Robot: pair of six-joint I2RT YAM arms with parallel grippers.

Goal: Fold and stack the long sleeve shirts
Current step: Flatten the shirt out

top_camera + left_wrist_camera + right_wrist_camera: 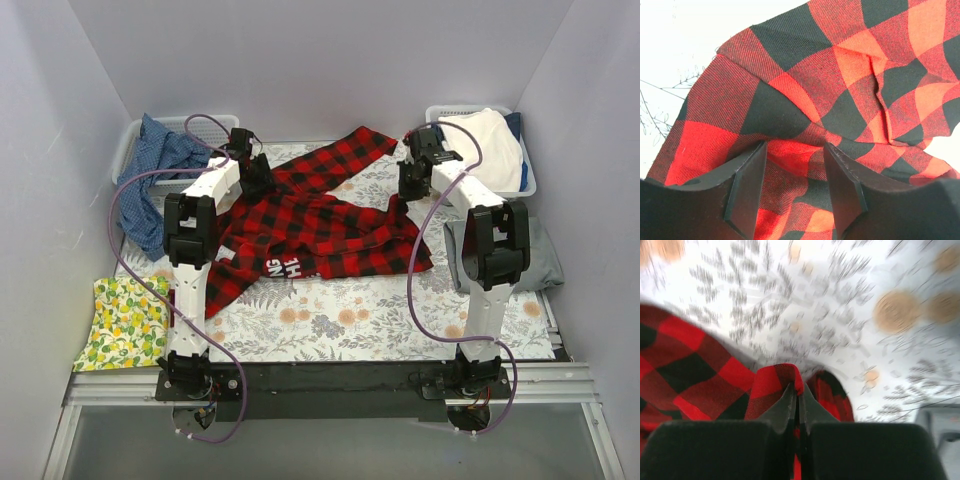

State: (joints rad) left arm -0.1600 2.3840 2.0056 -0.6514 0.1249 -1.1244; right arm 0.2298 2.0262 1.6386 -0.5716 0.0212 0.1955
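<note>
The red-and-black plaid shirt lies spread and crumpled on the floral table cover, one sleeve reaching to the back middle, white lettering near its front hem. My left gripper is open, its jaws standing apart over the plaid cloth at the shirt's left back part. My right gripper is shut on a fold of the plaid cloth at the shirt's right edge. A grey shirt lies folded at the right, partly behind my right arm.
A basket at the back right holds cream-white and navy cloth. A basket at the back left holds blue cloth that hangs over its side. A yellow lemon-print cloth lies at the front left. White walls enclose the table.
</note>
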